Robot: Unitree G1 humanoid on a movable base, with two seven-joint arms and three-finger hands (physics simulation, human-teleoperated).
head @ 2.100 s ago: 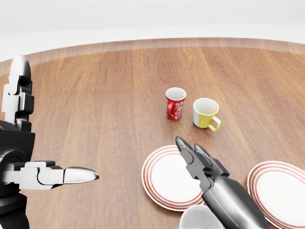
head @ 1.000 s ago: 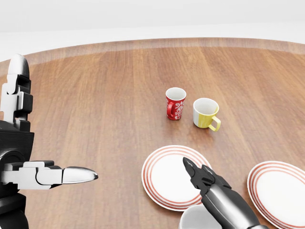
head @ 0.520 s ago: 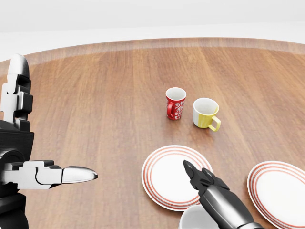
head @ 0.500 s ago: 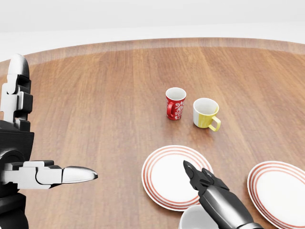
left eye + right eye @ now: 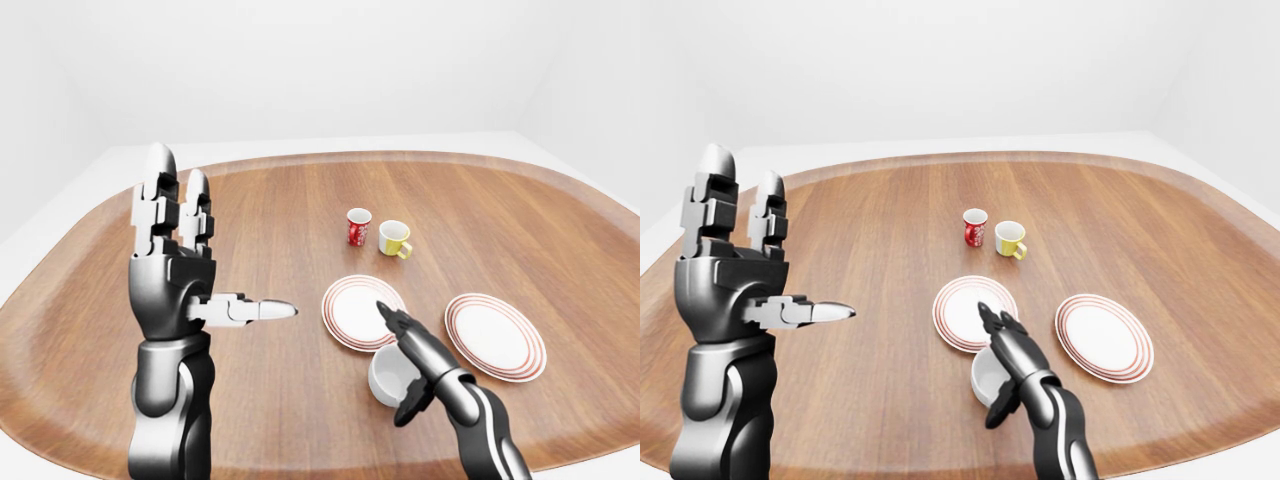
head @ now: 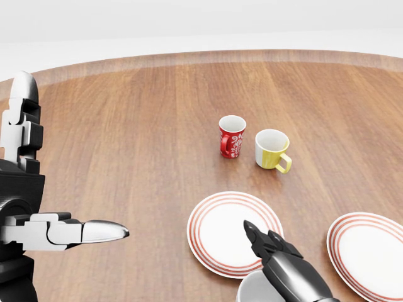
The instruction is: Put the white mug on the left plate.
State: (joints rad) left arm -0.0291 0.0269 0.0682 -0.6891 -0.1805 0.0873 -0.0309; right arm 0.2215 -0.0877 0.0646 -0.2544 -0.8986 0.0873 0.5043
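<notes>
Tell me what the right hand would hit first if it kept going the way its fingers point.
Most likely the left plate: the right hand, over the white mug, points up the view at it. Height above the plate is unclear, so it might pass over it.

Three mugs point(image 5: 358, 226) point(image 5: 394, 238) point(image 5: 392, 376), two plates point(image 5: 345, 318) point(image 5: 520, 345), one table point(image 5: 280, 220).

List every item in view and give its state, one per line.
white mug: upright on the table, below the left plate, not on it.
left plate: bare.
right plate: bare.
red mug: upright.
yellow mug: upright.
right hand: open, fingers about the white mug.
left hand: open, raised, holding nothing.
</notes>
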